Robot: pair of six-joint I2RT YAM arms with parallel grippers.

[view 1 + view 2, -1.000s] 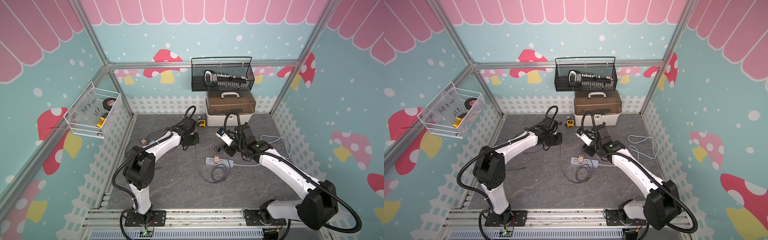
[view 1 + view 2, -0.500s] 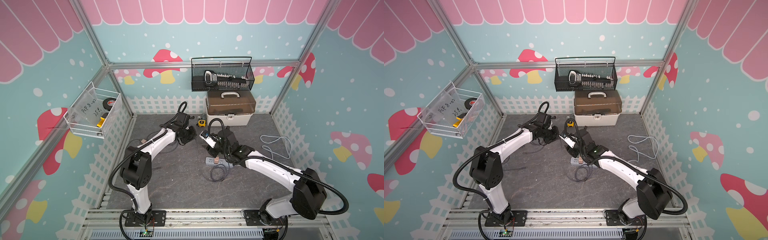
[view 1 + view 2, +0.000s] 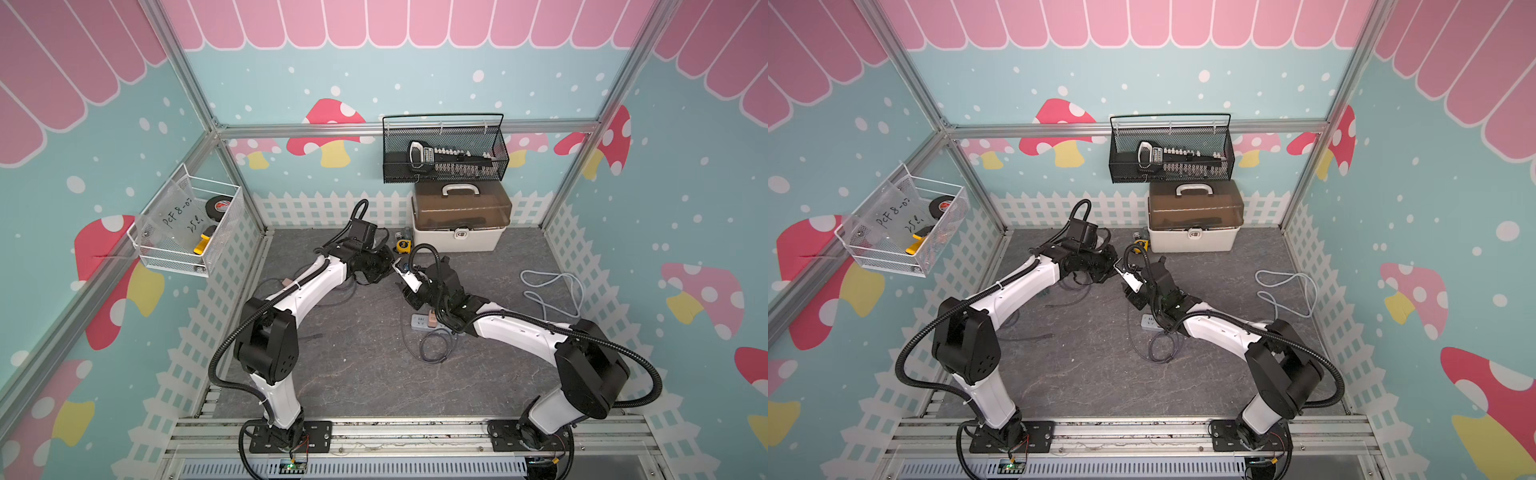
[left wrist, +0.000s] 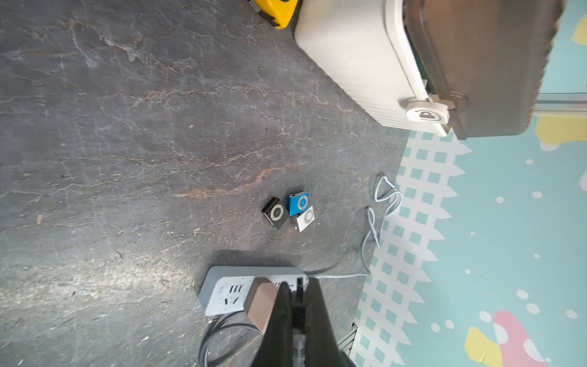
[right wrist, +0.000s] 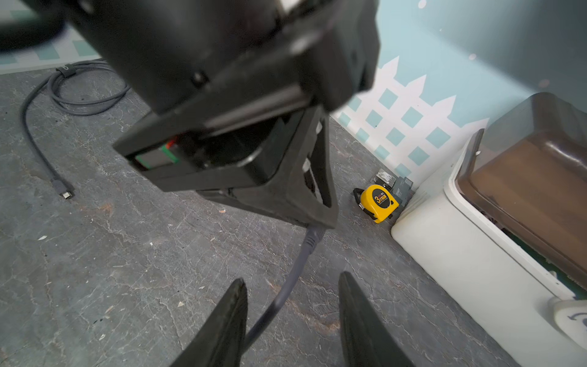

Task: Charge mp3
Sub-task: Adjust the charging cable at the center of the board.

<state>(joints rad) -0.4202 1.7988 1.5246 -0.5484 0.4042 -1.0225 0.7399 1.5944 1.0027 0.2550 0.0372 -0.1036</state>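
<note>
Three small mp3 players lie together on the floor in the left wrist view: black (image 4: 275, 213), blue (image 4: 298, 202) and silver (image 4: 305, 219). The top views do not show them. My left gripper (image 4: 297, 281) (image 3: 390, 267) is shut on the dark plug (image 4: 298, 306) of a grey cable (image 5: 295, 270). That cable hangs from its tips and passes between the fingers of my right gripper (image 5: 292, 276) (image 3: 404, 282), which is open and close to the left one. Beyond the left fingertips lies the grey power strip (image 4: 222, 292) (image 3: 419, 321) with a brown adapter (image 4: 260, 305) plugged in.
A white toolbox with a brown lid (image 3: 457, 232) stands at the back wall, a yellow tape measure (image 5: 378, 203) beside it. A second grey cable with a free plug (image 5: 63, 190) lies by the left arm. A pale cable (image 3: 548, 291) loops at the right. Wire baskets (image 3: 444, 153) (image 3: 187, 232) hang on the walls.
My right arm has swung left across the power strip until its gripper meets the left gripper. The left gripper has shifted slightly toward the back, still shut on the plug.
</note>
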